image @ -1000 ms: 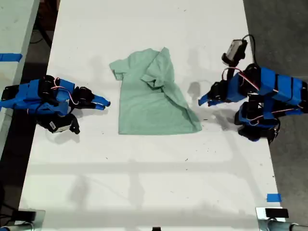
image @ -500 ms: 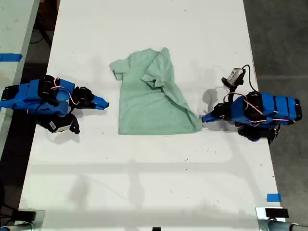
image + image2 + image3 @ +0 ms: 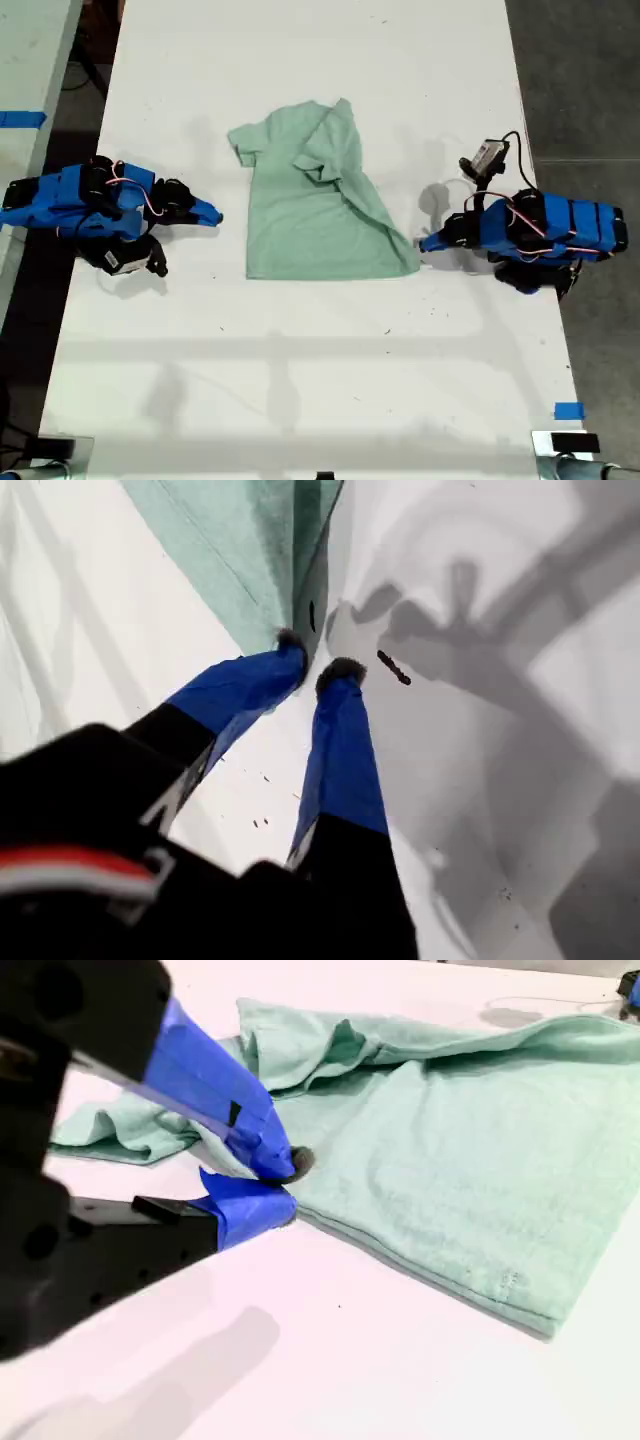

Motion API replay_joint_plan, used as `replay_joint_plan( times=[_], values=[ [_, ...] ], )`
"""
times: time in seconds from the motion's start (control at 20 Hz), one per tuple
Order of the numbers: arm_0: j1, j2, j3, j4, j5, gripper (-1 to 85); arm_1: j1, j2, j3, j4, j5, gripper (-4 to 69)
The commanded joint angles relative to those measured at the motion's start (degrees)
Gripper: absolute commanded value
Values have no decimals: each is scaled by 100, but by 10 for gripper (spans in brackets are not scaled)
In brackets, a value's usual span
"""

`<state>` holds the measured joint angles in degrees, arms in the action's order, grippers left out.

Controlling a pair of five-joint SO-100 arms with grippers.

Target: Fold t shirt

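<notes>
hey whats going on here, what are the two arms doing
Two blue arms sit on either side of a pale green t shirt on a white table. The shirt is partly folded, one side laid over the middle. My first gripper, at the exterior view's right, has its jaws slightly apart at the shirt's near corner, not clearly gripping it. My second gripper, at the exterior view's left, sits nearly closed just off the opposite edge, holding nothing.
</notes>
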<state>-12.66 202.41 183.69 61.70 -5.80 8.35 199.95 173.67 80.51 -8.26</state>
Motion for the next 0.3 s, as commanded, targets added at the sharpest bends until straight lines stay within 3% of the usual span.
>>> replay_joint_plan(
  times=[0.0,0.25],
  values=[
    [-114,26,97,-35,-44,12,35,44,308,-123,-79,53],
    [-123,26,97,-35,-44,7,62,44,308,-132,-114,52]
  ],
)
